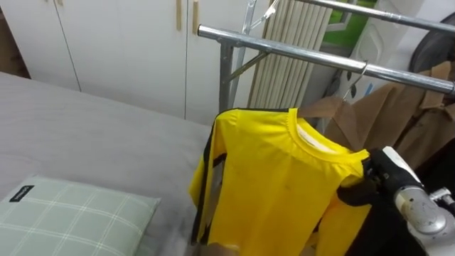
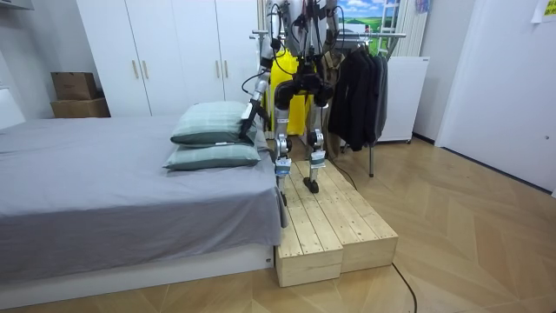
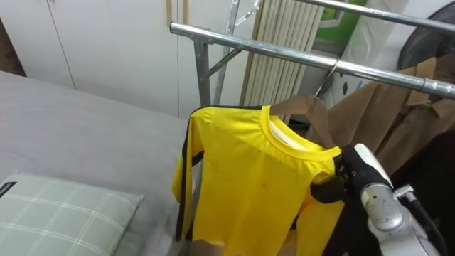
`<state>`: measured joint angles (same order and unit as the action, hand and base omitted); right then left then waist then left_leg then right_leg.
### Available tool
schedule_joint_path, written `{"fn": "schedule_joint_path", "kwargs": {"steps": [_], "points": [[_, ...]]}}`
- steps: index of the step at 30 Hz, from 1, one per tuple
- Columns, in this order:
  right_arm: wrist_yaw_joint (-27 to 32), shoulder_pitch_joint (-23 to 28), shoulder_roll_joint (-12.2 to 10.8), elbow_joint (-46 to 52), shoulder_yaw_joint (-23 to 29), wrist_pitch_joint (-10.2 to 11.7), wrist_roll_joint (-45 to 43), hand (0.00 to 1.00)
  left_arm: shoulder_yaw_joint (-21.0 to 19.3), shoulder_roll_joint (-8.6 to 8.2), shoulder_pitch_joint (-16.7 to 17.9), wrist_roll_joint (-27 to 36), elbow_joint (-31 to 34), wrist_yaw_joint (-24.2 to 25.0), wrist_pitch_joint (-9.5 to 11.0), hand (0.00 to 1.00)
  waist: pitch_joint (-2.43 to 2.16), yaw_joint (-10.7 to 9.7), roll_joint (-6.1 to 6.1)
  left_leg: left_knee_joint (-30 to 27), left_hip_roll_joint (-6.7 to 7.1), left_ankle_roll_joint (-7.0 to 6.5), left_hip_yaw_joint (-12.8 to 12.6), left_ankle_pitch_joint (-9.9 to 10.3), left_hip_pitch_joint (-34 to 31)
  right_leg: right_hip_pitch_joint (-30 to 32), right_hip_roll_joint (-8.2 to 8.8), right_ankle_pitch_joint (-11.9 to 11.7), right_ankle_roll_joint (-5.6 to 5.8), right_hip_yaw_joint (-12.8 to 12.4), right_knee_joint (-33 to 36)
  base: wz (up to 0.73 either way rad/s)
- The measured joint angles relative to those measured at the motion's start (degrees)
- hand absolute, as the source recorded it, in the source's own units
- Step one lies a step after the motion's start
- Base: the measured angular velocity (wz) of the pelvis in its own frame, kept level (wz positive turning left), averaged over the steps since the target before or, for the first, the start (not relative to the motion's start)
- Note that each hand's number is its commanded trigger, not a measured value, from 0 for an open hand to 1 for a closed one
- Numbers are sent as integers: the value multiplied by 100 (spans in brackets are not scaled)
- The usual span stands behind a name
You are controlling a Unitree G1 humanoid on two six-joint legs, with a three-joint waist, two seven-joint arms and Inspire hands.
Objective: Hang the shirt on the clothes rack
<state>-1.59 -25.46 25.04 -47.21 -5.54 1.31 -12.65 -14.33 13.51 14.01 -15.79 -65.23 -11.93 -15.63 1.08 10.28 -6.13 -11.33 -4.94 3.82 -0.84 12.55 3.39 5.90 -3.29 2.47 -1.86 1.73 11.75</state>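
Right hand (image 1: 375, 176): lower right, fingers seemingly clamped on yellow shirt (image 1: 284, 185) at its shoulder.
yellow shirt: held up just under rail (image 1: 320, 57), beside brown coat (image 1: 387, 114).
Left hand (image 2: 247, 124): low beside pillows (image 2: 211, 122) at the edge of bed (image 2: 104, 174); fingers cannot be told.

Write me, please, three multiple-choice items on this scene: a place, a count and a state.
1. Where does the brown coat hang? A the metal rail; B the cupboard door; C a chair.
2. How many pillows lie on the bed? A one; B two; C four.
3. The yellow shirt is: A folded on the bed; B held up by the right hand; C on the floor.
Answers: A, it hangs under the rail; B, two lie stacked in the room view; B, the hand grips its shoulder.
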Motion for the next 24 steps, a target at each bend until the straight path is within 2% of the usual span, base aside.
{"fn": "schedule_joint_path", "kwargs": {"steps": [7, 24], "points": [[-18, 43, -14, -105, 1, 1, 109, 0, 2, -8, -6, 0, 0, 1, 1, 0, -9, -5, 84, 17, -4, -1, 2, -1, 7, 5, -3, 1, 1, 4, -2, 0], [-60, 57, -14, -114, 7, 19, 110, 0, 2, -25, -5, 0, -1, 0, 1, 0, -19, -6, 109, 63, -5, -1, 0, -1, 8, 11, -6, 4, 6, 0, -7, 0]]}}
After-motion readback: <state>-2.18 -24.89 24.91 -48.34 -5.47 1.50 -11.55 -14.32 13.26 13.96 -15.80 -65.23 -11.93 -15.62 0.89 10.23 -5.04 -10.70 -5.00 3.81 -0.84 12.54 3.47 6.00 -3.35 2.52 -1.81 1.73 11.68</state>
